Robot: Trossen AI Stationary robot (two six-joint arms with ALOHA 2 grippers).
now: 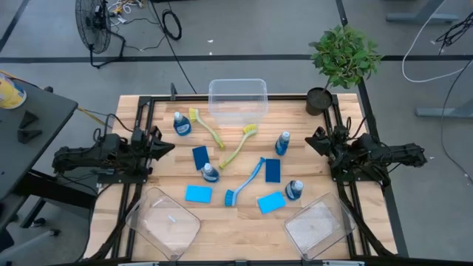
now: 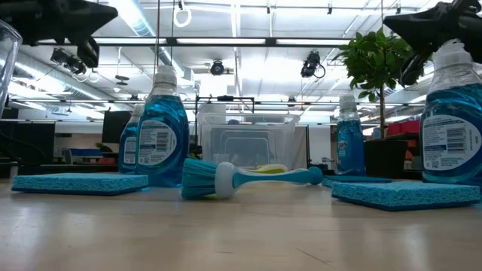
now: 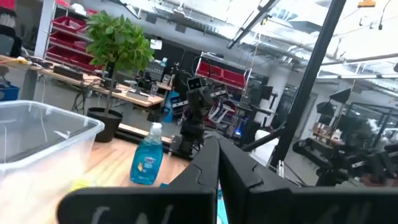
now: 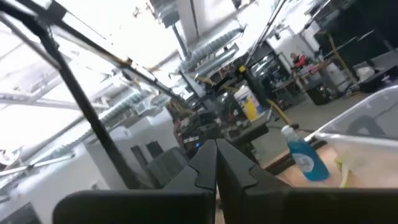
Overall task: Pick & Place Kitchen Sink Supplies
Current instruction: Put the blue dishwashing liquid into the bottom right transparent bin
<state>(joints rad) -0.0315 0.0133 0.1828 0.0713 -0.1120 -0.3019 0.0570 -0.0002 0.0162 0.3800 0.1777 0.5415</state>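
Note:
Four blue soap bottles stand upright on the table. Two dark blue sponges and two light blue sponges lie flat. Two yellow-green brushes and a blue brush lie on their sides mid-table. My left gripper hovers shut at the table's left edge, its fingers together. My right gripper hovers shut at the right edge, its fingers together. Neither touches anything.
A clear bin stands at the far edge, and two more sit at the near corners. A potted plant stands at the far right corner. Bare wood lies between the supplies and each gripper.

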